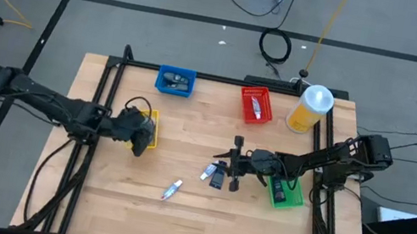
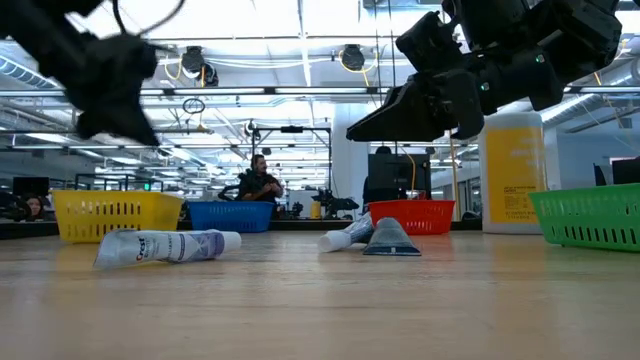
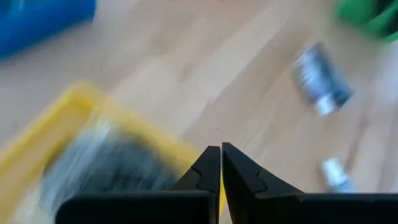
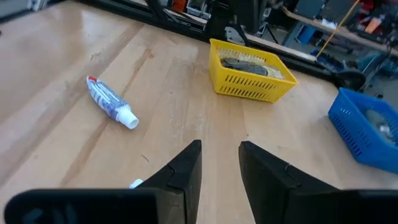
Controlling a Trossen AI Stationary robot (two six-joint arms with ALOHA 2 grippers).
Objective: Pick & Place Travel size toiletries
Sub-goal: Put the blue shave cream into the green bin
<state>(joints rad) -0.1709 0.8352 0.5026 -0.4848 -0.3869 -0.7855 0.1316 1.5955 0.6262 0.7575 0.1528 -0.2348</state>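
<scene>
Clearly visible: yellow bin (image 1: 151,130) with dark toiletries inside, blue bin (image 1: 175,81) with grey items, red bin (image 1: 255,104) with a small white tube, green bin (image 1: 287,194) at the table's right. Left gripper (image 3: 220,160) above the yellow bin's near rim, fingers pressed together, empty; right gripper (image 1: 227,166) mid-table, fingers slightly apart, holding nothing. Loose on the wood: white toothpaste tube (image 1: 172,189), long axis diagonal, cap toward the back-right corner; smaller tube (image 1: 206,172) just beside the right gripper.

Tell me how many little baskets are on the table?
4: blue bin at the back, red bin beside it, yellow bin under the left gripper, green bin on the right side.
</scene>
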